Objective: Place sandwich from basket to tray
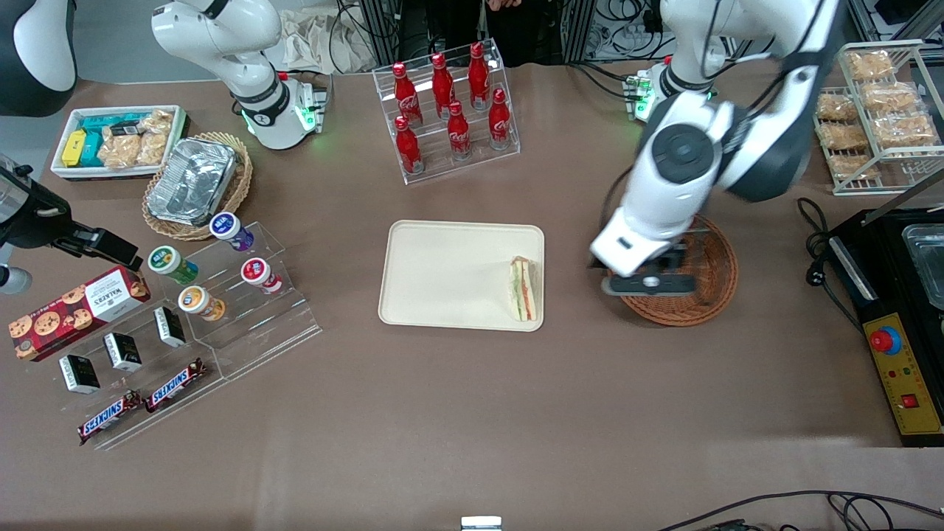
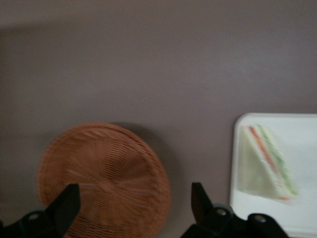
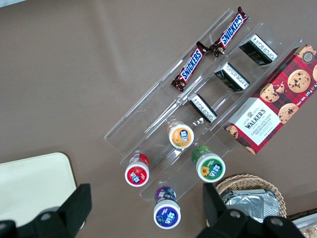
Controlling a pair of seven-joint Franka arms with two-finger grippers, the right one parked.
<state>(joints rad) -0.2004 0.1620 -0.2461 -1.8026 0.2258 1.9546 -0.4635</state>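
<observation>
The sandwich (image 1: 523,289) lies on the cream tray (image 1: 442,274), at the tray's end nearest the working arm. It also shows in the left wrist view (image 2: 265,163) on the tray (image 2: 302,144). The reddish-brown wicker basket (image 1: 714,284) sits beside the tray and looks empty in the left wrist view (image 2: 104,178). My left gripper (image 1: 649,284) hovers above the basket's edge nearest the tray, open and holding nothing; in its own view (image 2: 133,206) the fingers (image 2: 67,203) stand wide apart.
A rack of red cola bottles (image 1: 450,110) stands farther from the front camera than the tray. A clear stand with yoghurt cups and chocolate bars (image 1: 199,310) lies toward the parked arm's end. A black appliance (image 1: 903,310) and a pastry rack (image 1: 877,110) sit past the basket.
</observation>
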